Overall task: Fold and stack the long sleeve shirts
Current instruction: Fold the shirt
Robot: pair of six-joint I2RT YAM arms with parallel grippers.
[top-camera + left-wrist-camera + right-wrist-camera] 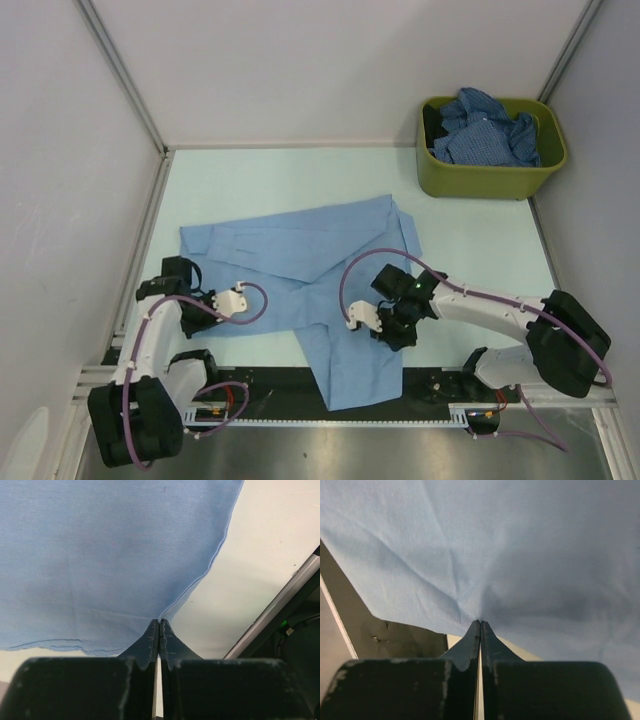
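A plain light blue long sleeve shirt (300, 255) lies spread on the table, with one part hanging over the front edge (355, 375). My left gripper (236, 298) is at the shirt's near left edge. In the left wrist view it (159, 624) is shut, with the cloth's hem (100, 555) meeting its tips. My right gripper (364, 318) sits over the shirt's near right part. In the right wrist view it (480, 625) is shut on the cloth (520, 545), which puckers toward the tips. Darker blue patterned shirts (490, 125) lie bunched in the bin.
An olive-green bin (490, 178) stands at the back right corner. White walls enclose the table on three sides. A metal rail (140, 260) runs along the left edge and a black strip (430, 385) along the front edge.
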